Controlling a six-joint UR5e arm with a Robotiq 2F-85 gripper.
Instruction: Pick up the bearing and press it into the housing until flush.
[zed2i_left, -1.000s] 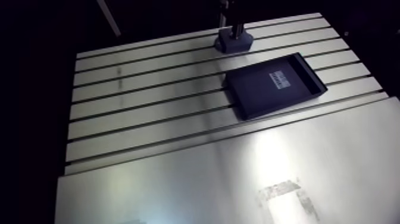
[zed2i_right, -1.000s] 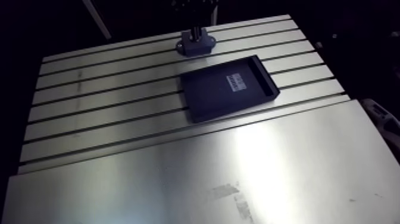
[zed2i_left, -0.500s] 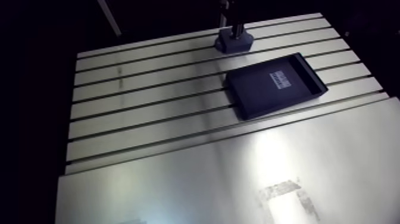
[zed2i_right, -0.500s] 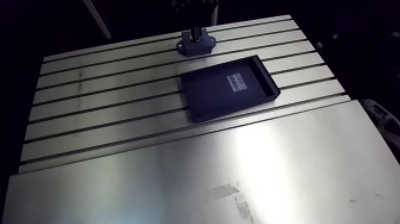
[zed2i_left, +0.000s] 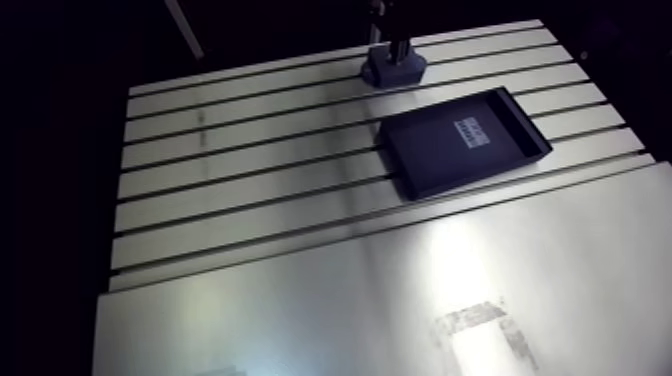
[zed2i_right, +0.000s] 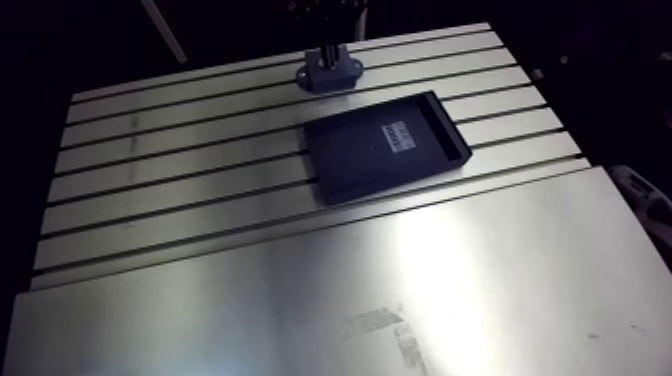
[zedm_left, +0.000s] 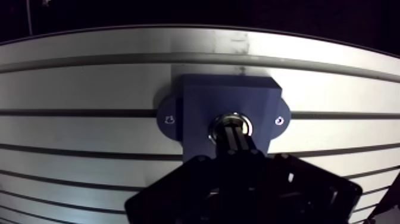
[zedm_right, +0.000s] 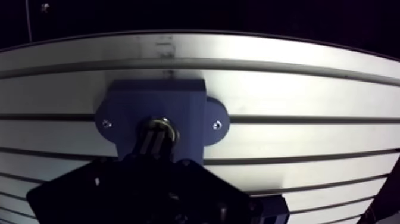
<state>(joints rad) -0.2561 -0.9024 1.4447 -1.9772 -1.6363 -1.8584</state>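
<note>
The housing (zed2i_left: 392, 70) is found near the top edge of the arm view, right of centre, with a black tray (zed2i_left: 462, 142) just below it in the frame on the slotted table (zed2i_left: 250, 200). In the wrist view the bearing (zedm_left: 230, 121) is seen as a shiny ring sat in the housing's bore, directly under the gripper (zedm_left: 236, 138). So the push is probably meant straight down the bore axis. The fingers are drawn narrow, tips together on the ring. Whether it's flush yet can't be told tbh.
</note>
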